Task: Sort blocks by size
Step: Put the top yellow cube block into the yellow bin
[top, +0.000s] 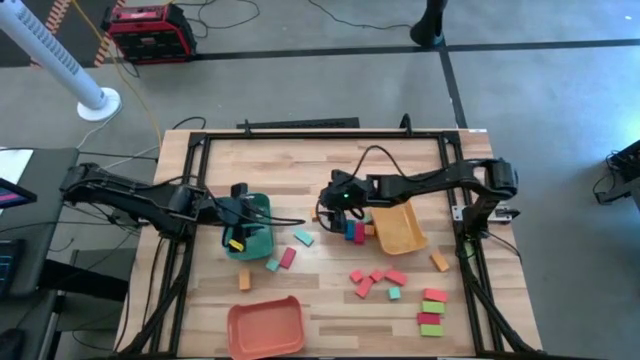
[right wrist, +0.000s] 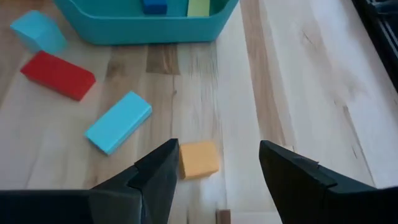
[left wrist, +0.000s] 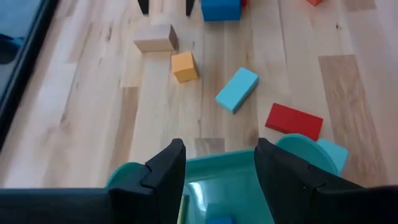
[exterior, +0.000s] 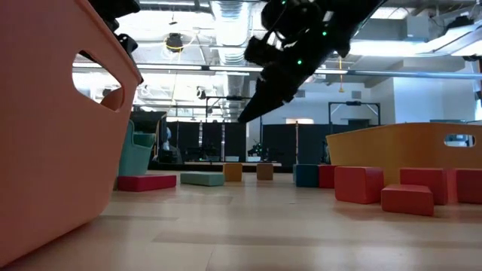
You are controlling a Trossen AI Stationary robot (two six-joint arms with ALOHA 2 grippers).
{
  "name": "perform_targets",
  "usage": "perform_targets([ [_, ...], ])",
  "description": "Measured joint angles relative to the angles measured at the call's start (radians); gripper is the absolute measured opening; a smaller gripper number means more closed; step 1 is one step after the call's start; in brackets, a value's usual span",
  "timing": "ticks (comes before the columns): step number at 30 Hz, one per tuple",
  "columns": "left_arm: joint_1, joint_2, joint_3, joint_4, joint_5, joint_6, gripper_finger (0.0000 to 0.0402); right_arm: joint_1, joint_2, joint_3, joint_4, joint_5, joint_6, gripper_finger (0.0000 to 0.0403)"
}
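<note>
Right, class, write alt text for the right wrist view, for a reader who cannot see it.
The right hand hangs open over the wooden table, a small orange cube between its fingers. Beyond lie a light blue block, a red block and a teal tray.

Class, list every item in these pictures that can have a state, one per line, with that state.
left gripper: open, empty, over the teal tray.
right gripper: open, empty, above the small orange block.
teal tray: upright, holds a blue and a green block.
yellow-orange tray: upright, empty.
salmon-red tray: upright, empty.
small orange block: loose on the table.
</note>
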Motion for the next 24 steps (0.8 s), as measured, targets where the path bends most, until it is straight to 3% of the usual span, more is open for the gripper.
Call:
perform_targets([
  [10, 0.000, -0.021, -0.003, -0.011, 0.000, 0.020, 0.0181, 0.003, 0.078, 0.000, -0.003, -0.003, 0.012, 0.0255],
  [24, 0.000, -0.021, -0.134, 0.210, 0.002, 0.056, 0.0181, -0.040, 0.148, 0.002, 0.068, -0.058, 0.008, 0.0255],
])
